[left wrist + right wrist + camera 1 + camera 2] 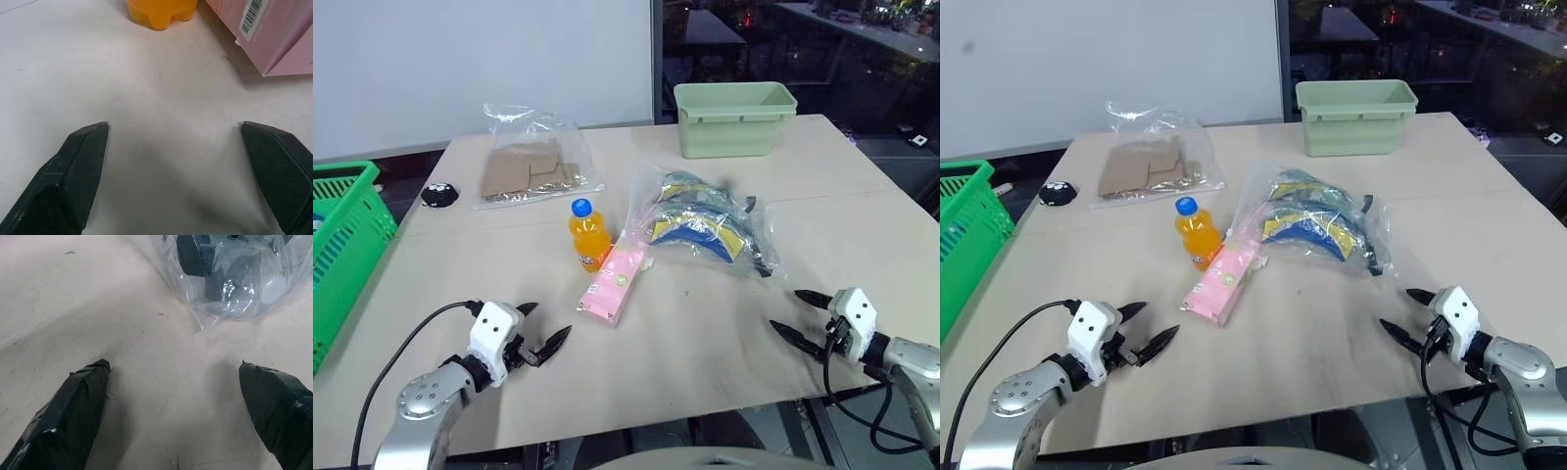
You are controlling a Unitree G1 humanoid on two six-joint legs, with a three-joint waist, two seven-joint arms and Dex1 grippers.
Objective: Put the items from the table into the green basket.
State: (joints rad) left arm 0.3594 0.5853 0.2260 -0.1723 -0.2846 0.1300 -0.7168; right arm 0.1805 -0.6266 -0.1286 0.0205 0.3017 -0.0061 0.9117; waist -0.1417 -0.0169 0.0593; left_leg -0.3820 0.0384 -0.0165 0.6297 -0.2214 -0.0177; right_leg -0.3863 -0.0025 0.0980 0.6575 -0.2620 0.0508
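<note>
On the beige table (705, 333) an orange bottle with a blue cap (588, 235) stands upright beside a flat pink packet (615, 281). To their right lies a clear bag of blue and yellow packs (705, 220). A clear bag of brown packs (529, 166) lies farther back. The green basket (342, 245) stands off the table's left edge. My left gripper (540, 331) is open near the front left, short of the bottle. My right gripper (798, 315) is open at the front right, just short of the blue-and-yellow bag (230, 279). Both hold nothing.
A pale mint solid-walled bin (734, 117) stands at the table's far edge. A small black round object (438, 195) lies near the left edge. A white wall panel rises behind the table. Bare tabletop stretches between my two grippers.
</note>
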